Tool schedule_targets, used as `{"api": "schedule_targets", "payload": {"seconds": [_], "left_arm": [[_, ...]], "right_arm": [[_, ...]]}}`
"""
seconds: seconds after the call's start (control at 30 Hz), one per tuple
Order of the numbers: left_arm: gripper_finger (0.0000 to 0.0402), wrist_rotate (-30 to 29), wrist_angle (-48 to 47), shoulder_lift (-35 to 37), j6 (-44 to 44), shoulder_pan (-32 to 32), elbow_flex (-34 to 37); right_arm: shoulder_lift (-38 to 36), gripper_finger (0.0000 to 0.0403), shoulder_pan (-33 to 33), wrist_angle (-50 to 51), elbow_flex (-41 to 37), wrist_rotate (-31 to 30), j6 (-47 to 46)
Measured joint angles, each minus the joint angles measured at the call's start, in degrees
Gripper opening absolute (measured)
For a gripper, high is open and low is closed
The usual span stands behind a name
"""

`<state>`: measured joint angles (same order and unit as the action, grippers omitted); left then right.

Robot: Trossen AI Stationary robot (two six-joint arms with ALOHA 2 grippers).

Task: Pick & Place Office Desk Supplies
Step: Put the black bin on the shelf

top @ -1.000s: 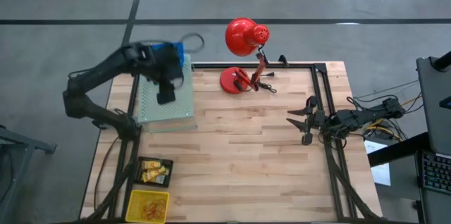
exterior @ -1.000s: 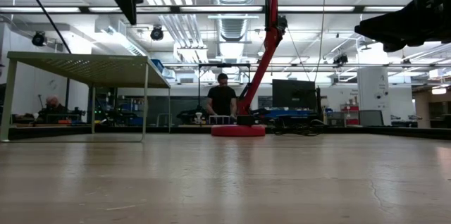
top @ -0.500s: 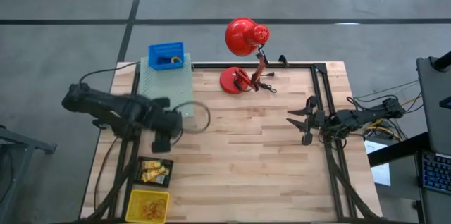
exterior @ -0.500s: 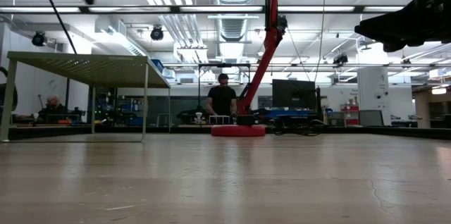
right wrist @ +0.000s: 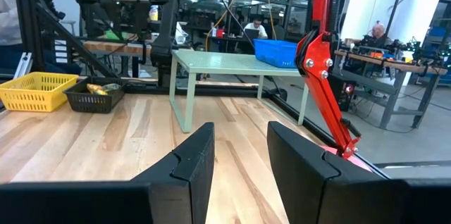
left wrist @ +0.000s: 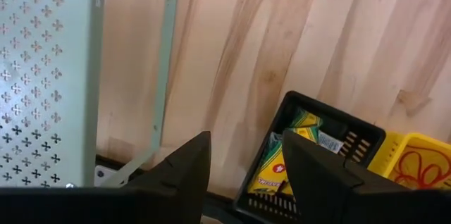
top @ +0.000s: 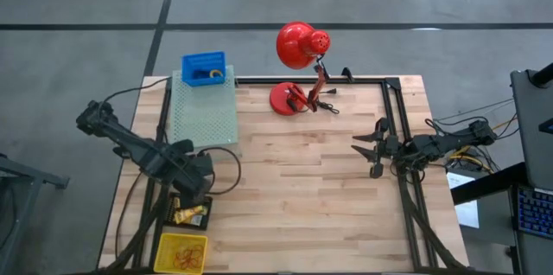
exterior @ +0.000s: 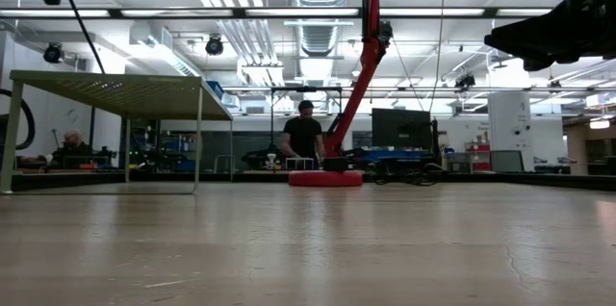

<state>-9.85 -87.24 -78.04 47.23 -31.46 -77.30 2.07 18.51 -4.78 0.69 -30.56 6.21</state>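
The office desk supplies lie in two small bins at the near left corner of the bench: red bands in a yellow basket and yellow packets in a black tray just beyond it. In the high view the left hand hangs over the black tray, its fingers apart and empty. A pale green perforated shelf stands at the far left with a blue bin on its far end. A red desk lamp stands at the far middle. The right hand waits at the right edge, fingers parted, holding nothing.

In the low view the lamp's red base sits far off, and a person stands in the room behind it.

In the left wrist view the two dark fingers stand apart above the black tray, where crayon boxes show, with the yellow basket beside it.

In the right wrist view the parted fingers face across the bench toward the green shelf, blue bin, yellow basket and black tray.
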Motion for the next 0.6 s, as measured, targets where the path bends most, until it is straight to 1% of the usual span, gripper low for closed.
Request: {"api": "schedule_targets", "payload": {"seconds": [0.37,0.47,0.6], "left_arm": [[0.0179,-0.13,0.30,0.33,-0.75,0.00,-0.28],[0.0179,-0.93,0.23,0.34,-1.20,0.00,-0.09],[0.0179,-1.22,0.80,0.37,-5.04,0.04,2.12]], "right_arm": [[0.00,0.0128,0.01,0.00,0.00,-0.01,-0.01],[0.00,0.0128,-0.01,0.00,0.00,-0.01,0.00],[0.00,0.0128,-0.01,0.00,0.00,0.01,-0.01]]}}
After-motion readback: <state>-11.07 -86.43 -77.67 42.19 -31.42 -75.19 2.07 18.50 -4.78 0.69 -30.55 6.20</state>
